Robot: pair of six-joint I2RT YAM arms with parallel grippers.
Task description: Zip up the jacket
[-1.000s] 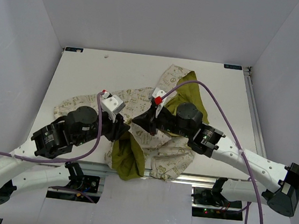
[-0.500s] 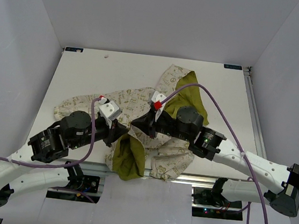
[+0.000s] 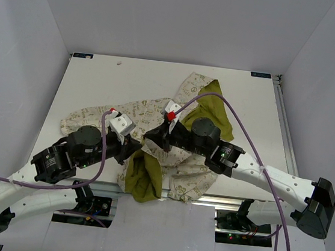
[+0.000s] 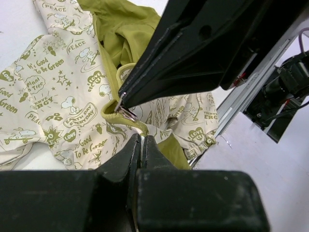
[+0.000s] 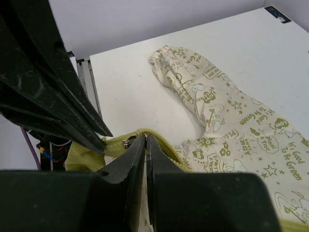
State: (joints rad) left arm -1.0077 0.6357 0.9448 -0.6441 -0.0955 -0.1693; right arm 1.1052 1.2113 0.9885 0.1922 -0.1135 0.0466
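The white counter [image 3: 100,81] carries one jacket [image 3: 193,176], which lies crumpled toward the 6 o'clock edge. Its cream printed cloth trails out to 9 o'clock and up toward 1 o'clock. The front is open, so the olive lining shows at 1 o'clock and in a fold hanging over the near edge. The zipper teeth are not joined along any visible part, so the closing appears to be only at its start.

Two arms reach in, one from 7 o'clock and one from 4 o'clock, each trailing one purple cable. They meet over the bottom of the jacket's front, most likely because that is where the zip has to begin.

The left gripper [image 4: 142,140] has its fingers pressed together on the olive hem just below the zip. This probably anchors the cloth, so that a pull would run the slider along the teeth and not drag the whole garment.

The right gripper [image 5: 146,139] comes in from the opposite side, its fingers together at the yellow-green zipper edge. In the left wrist view its tips pinch the one metal zipper pull [image 4: 126,112], which sits against the cloth. The two grippers sit just beside each other, nearly touching.
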